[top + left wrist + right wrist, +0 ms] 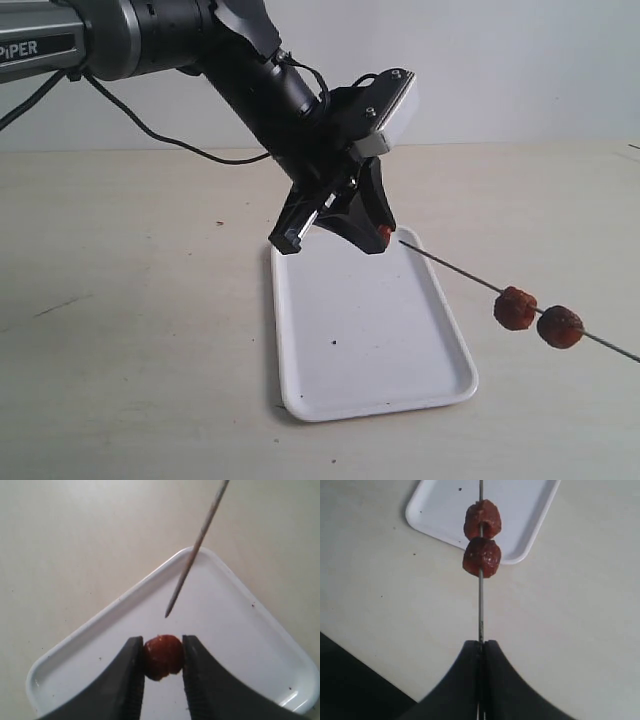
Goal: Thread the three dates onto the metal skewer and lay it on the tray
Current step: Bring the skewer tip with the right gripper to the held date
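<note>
two dates (515, 308) already on our metal skewer (450, 268), right gripper (481, 645) pinched tight on its end, left gripper (162, 642) clamping the third date (162, 657) over the tray (370, 340), we see the skewer tip just short of it

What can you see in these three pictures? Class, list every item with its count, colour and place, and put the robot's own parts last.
threaded dates: two, dark reddish-brown, side by side on the skewer, off the tray's edge
held date: one, dark reddish-brown, pinched above the tray, just short of the skewer's tip
skewer: one, grey metal, in the air, tip over the tray
tray: one, white, flat on the table
table: one, pale beige, under everything
cable: one, black, trailing behind the left arm
left arm: one, black and grey, reaching down over the tray
left end effector: one, black, shut on the held date
right end effector: one, black, shut on the skewer's far end
</note>
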Available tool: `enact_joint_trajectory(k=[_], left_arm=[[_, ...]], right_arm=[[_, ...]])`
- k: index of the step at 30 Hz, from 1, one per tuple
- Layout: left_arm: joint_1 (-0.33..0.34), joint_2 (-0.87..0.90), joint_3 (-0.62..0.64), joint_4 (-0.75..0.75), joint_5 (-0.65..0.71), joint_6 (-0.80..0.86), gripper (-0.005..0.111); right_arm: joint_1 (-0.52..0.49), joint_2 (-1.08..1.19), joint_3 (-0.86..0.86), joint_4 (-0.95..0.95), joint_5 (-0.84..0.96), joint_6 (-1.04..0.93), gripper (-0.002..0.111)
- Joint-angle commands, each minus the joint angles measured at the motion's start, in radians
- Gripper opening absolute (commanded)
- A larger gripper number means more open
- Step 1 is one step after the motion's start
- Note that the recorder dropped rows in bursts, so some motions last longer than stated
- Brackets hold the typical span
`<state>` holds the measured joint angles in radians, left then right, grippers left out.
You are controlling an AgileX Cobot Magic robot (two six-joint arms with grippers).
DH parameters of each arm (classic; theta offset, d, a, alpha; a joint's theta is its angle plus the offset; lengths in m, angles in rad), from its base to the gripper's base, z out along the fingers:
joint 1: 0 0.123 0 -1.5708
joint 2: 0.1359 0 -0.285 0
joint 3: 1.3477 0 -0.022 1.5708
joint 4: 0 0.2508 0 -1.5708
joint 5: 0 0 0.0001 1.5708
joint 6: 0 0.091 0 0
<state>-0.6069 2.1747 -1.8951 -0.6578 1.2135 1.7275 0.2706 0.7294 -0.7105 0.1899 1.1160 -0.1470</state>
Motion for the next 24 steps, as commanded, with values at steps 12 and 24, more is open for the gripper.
enact_joint_trajectory(k=[12,24], left_arm=[[-0.003,-0.013,-0.001,-0.038,0.008,0.004,0.027],[-0.003,-0.013,-0.001,0.021,0.008,0.014,0.027]], right_arm=[[-0.003,0.041,-0.005,0.038,-0.05,-0.037,0.0],[-0.003,0.028,-0.005,-0.016,0.016,-0.026,0.0]])
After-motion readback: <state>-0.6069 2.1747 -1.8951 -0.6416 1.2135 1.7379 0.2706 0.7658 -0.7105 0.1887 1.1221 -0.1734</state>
